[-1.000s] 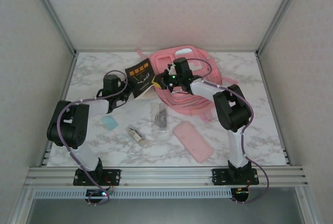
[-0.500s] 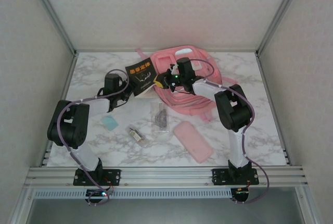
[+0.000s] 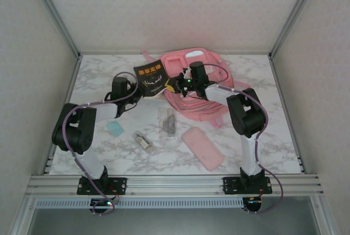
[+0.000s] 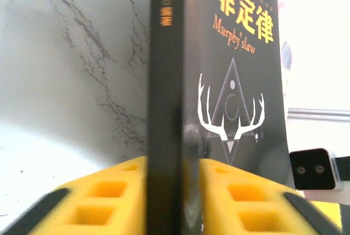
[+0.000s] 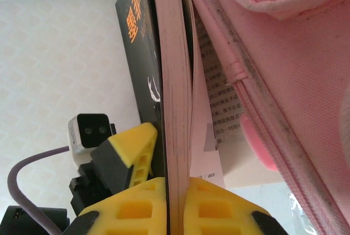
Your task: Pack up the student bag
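Top external: student bag [image 3: 210, 95] lies flat at the table's [image 3: 93, 76] far edge, centre. Black book [image 3: 150, 78] is raised just left of it.

Left wrist: left gripper [image 4: 174, 191] clamped across the book's spine.

Right wrist: right gripper [image 5: 176, 202] pinched on the page block. The bag's zip rim touches the book's right face, with one loose leaf splayed between.

Bag lies right of both pincers, right arm nearer. Judged: the book must slide rightward, edge-first, along the rim. Bag's inside hidden.

Pink pencil case [image 3: 202, 147] and ruler set [image 3: 168, 122] lie outside, toward the near edge.
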`<state>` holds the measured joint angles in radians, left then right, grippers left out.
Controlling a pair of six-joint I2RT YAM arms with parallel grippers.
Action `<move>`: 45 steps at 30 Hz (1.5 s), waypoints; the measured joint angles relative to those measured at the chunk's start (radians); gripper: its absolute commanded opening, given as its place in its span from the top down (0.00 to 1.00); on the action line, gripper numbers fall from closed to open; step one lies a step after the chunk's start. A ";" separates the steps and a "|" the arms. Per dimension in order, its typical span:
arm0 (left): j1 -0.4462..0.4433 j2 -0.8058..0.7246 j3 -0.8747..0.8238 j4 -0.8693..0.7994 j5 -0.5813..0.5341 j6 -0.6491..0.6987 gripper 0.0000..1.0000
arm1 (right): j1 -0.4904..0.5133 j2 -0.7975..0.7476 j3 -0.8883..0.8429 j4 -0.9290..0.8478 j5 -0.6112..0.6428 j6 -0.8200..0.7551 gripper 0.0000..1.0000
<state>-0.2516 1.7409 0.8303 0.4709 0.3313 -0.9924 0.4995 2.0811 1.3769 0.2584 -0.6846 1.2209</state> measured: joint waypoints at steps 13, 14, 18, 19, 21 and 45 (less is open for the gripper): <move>0.000 -0.180 0.000 -0.166 -0.086 0.010 1.00 | 0.008 -0.100 -0.072 -0.006 0.061 -0.012 0.01; 0.000 -0.202 0.002 -0.186 -0.104 0.012 1.00 | 0.012 -0.126 -0.076 -0.020 0.070 -0.018 0.01; 0.000 -0.268 0.018 -0.243 -0.198 0.011 1.00 | 0.043 -0.196 -0.079 -0.052 0.101 -0.031 0.01; 0.000 -0.277 0.019 -0.246 -0.222 0.009 1.00 | 0.057 -0.204 -0.079 -0.054 0.107 -0.028 0.01; 0.000 -0.289 0.019 -0.245 -0.265 -0.005 1.00 | 0.101 -0.208 -0.082 -0.046 0.115 -0.007 0.01; -0.109 -0.475 -0.192 -0.086 -0.424 -0.205 1.00 | 0.295 0.050 -0.114 0.644 0.277 0.605 0.62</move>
<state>-0.3607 1.2663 0.6384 0.3851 -0.0925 -1.1973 0.7948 2.1307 1.2625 0.9020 -0.4080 1.8259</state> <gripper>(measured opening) 0.153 0.647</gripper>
